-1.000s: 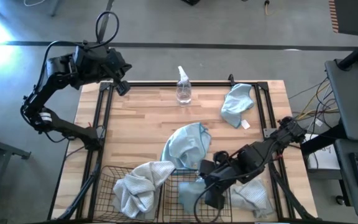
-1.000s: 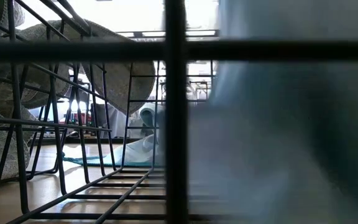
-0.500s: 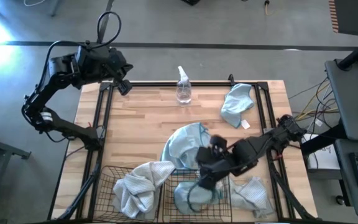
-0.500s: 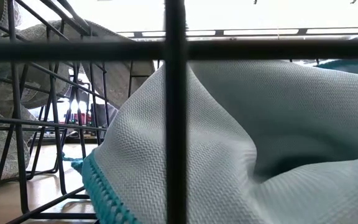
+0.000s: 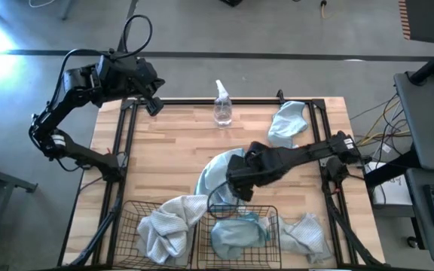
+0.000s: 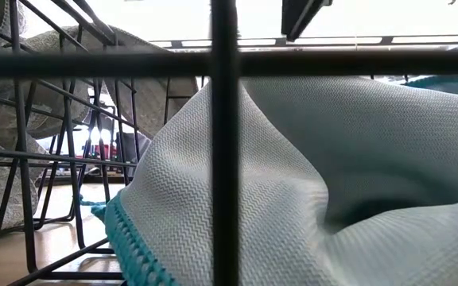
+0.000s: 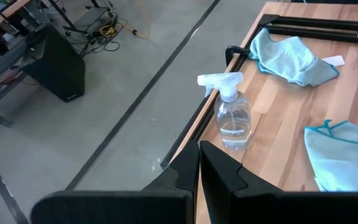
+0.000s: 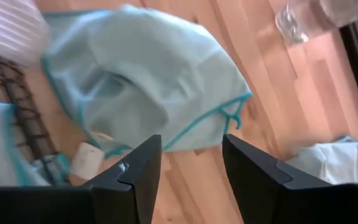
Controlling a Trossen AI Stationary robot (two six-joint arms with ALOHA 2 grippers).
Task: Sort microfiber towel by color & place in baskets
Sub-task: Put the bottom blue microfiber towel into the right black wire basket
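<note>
At the counter's six o'clock edge, one blue towel (image 5: 236,235) lies inside the right basket (image 5: 271,218), grey ones (image 5: 164,226) in the left basket (image 5: 130,222). Right gripper (image 5: 241,194) hovers, fingers spread and empty, over another blue towel (image 5: 221,172), likely next; left gripper (image 5: 151,105) waits at eleven o'clock, fingers pressed together.

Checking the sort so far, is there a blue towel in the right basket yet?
Yes, a light blue towel lies inside the right basket.
</note>
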